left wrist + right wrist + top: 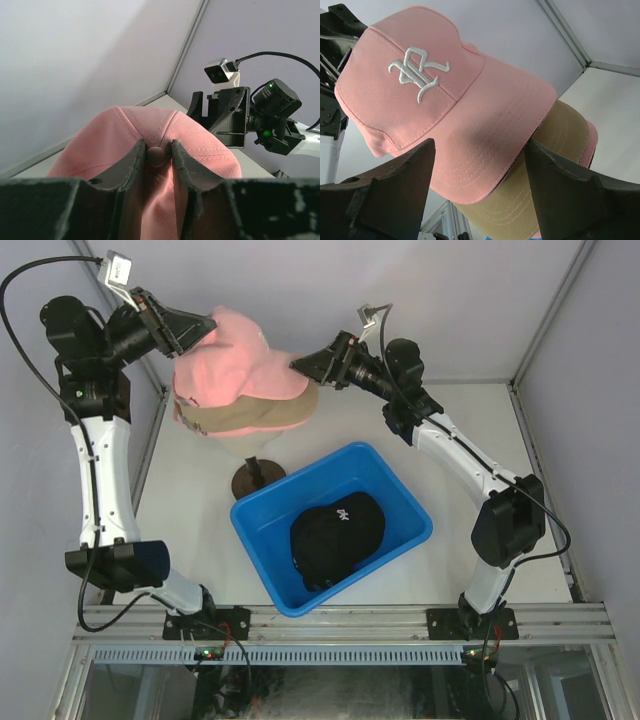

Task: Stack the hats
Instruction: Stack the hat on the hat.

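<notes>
Pink fabric baseball cap sits atop the tan fabric cap. Left gripper straddles its crown button, can't tell if pinching; right gripper is partly open. Snagged fabric could drag it off.

Top external: high above and behind the arm bases, looking down and forward over the whole table from far off.
Left wrist: just behind the left fingers, hard against the crown of the pink cap, facing across it toward the right gripper.
Right wrist: close in front of the cap's brim, tilted upward between the right fingers.
Shared: all three views see the pink cap, and the two wrist views face each other across it.
</notes>
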Motion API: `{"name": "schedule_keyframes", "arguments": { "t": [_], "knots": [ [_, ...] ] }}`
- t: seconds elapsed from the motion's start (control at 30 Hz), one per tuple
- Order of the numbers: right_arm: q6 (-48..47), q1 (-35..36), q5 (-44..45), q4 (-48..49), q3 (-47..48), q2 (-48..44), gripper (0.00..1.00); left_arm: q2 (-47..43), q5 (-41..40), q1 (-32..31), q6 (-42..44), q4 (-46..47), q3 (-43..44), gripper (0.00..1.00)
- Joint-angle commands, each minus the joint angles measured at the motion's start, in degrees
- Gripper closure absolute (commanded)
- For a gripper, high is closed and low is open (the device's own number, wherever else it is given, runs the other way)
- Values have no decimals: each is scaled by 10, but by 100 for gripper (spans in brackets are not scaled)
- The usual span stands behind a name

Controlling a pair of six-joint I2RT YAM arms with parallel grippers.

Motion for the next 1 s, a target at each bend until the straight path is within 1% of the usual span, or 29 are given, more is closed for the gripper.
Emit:
{"name": "schedule_keyframes", "arguments": {
  "t": [0.0, 0.23, 0.37, 0.4, 0.43, 0.47, 0.57, 0.73, 0.9, 0.97],
  "knots": [
    [3, 7, -14, 31, 32, -6, 28, -47, -14, 0, 24, -9, -27, 66],
    [3, 8, -8, 20, 18, -17, 28, -84, -62, 1, 32, -14, -56, 57],
    [3, 8, 1, 0, 18, -27, 28, -101, -92, 1, 32, -14, -67, 55],
    [3, 8, 1, -4, 19, -27, 28, -104, -100, 1, 32, -13, -68, 54],
    [3, 8, 0, -6, 20, -27, 28, -107, -107, 1, 32, -14, -70, 49],
    [3, 9, -2, -9, 22, -26, 28, -109, -113, 1, 31, -13, -71, 46],
    [3, 11, -2, -20, 30, -22, 28, -113, -134, 2, 29, -16, -77, 45],
    [3, 11, -2, -25, 31, -25, 28, -141, -226, 6, 31, -25, -106, 44],
    [3, 10, -2, -26, 28, -33, 28, -200, -350, 7, 24, -10, -184, 43],
    [3, 9, -3, -26, 27, -35, 28, -228, -402, 8, 18, 0, -229, 42]
  ]
}}
